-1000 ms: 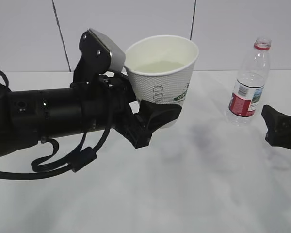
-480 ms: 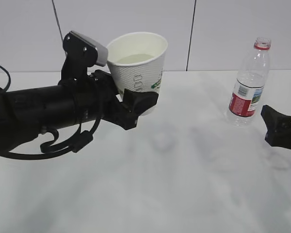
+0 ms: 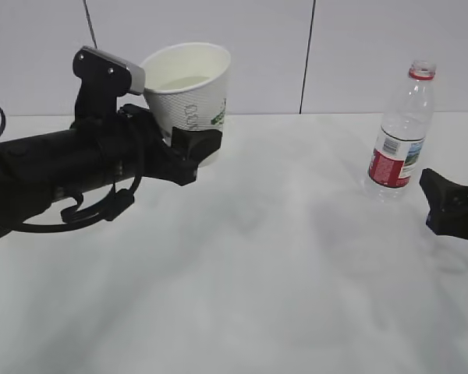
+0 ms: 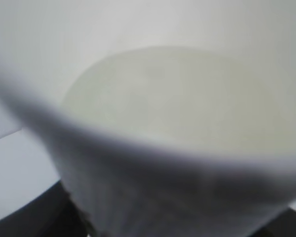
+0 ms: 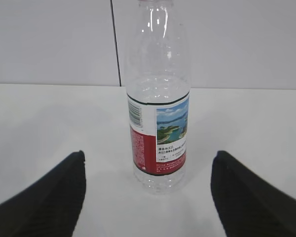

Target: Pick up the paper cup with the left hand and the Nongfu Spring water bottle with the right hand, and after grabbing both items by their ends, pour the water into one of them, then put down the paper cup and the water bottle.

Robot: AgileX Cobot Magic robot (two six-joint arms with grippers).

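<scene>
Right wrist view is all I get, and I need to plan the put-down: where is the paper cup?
Observer: The paper cup is held above the table in the left hand, far left.
Operator: Any water in it?
Observer: Yes, the water fills the lower part of it.
Operator: Is my gripper touching the bottle?
Observer: No. The right hand is open, short of the Nongfu Spring water bottle, which stands upright, uncapped.
</scene>
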